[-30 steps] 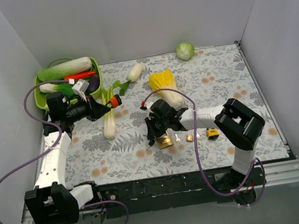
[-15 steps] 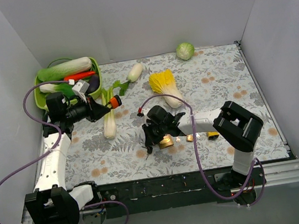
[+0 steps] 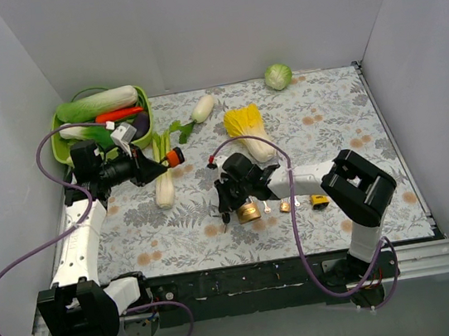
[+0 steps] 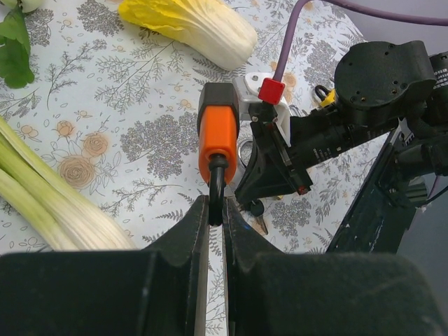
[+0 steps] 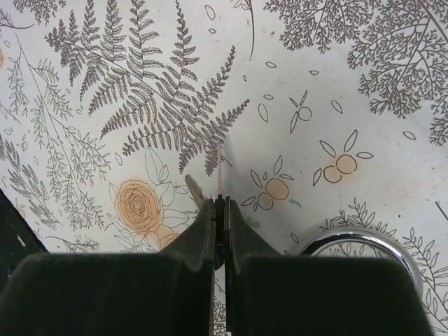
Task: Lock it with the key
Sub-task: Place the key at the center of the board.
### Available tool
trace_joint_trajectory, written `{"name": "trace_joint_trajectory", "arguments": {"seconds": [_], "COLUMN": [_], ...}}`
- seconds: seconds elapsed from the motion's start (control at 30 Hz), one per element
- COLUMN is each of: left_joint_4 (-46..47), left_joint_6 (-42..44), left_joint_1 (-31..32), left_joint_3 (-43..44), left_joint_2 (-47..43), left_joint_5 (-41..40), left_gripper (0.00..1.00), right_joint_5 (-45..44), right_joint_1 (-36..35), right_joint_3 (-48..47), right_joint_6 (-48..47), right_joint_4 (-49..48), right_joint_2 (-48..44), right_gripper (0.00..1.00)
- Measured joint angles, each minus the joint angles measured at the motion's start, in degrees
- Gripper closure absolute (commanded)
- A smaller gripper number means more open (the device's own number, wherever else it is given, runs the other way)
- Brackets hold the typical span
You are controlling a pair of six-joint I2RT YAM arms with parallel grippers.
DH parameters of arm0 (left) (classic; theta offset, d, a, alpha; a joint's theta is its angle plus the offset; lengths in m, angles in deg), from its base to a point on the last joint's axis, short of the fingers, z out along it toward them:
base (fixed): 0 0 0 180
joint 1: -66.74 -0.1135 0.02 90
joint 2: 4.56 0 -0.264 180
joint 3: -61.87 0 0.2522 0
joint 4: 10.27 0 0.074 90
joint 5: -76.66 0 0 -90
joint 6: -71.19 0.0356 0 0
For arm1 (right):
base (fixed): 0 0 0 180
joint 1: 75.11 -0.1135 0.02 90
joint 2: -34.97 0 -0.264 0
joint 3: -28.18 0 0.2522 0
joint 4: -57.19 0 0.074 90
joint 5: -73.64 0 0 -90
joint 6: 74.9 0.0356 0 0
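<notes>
aligning step: right gripper (image 5: 219,204) clenched on a thin blade (image 5: 220,164), seen edge-on and judged to be the key, low over the floral mat (image 3: 343,118).
task's thing: brass padlock (image 3: 249,211) lies on the mat just right of that gripper; the wrist view shows only its chrome shackle (image 5: 364,241).
doing it well: probably turn the blade toward the keyway, which no view shows, then push straight before twisting.
left gripper (image 4: 215,210): clenched on the black stem of an orange-bodied piece (image 4: 218,136), held aloft at left.
risk: the loose padlock may slide.
</notes>
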Motion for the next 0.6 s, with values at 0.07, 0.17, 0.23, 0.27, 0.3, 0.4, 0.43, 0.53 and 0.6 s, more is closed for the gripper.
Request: {"name": "trace_joint_trajectory", "arguments": {"seconds": [0.07,0.17,0.23,0.27,0.3,0.4,0.43,0.53,0.6], "left_joint_4": [-0.3,-0.5,-0.8,-1.0,-1.3,-2.5,-3.1,-5.6,-8.1], "left_joint_6": [0.2,0.5,0.7,0.8,0.8,0.9,1.0,1.0,1.3], "left_joint_1": [0.0,0.0,0.0,0.0,0.0,0.0,0.0,0.0,0.0], "left_joint_3": [0.0,0.0,0.0,0.0,0.0,0.0,0.0,0.0,0.4], "left_joint_2": [0.0,0.0,0.0,0.0,0.0,0.1,0.1,0.2,0.5], "left_joint_5": [0.0,0.2,0.2,0.1,0.1,0.2,0.1,0.1,-0.1], "left_gripper": [1.0,1.0,1.0,1.0,1.0,1.0,1.0,1.0,1.0], "right_joint_5": [-0.1,0.0,0.2,0.6,0.9,2.4,3.0,3.9,4.5], "right_joint_1": [0.1,0.3,0.4,0.4,0.4,0.4,0.4,0.4,0.4], "right_joint_3": [-0.1,-0.6,-1.1,-1.4,-1.8,-3.0,-3.5,-4.6,-5.0], "right_joint_6": [-0.3,-0.7,-1.1,-1.2,-1.4,-1.7,-1.9,-2.8,-4.5], "right_joint_4": [0.0,0.0,0.0,0.0,-0.1,-0.9,-1.2,-1.2,-0.8], "right_joint_2": [0.0,0.0,0.0,0.0,0.0,0.0,0.0,-0.8,-2.3], "right_gripper": [0.95,0.72,0.58,0.55,0.49,0.43,0.39,0.33,0.3]}}
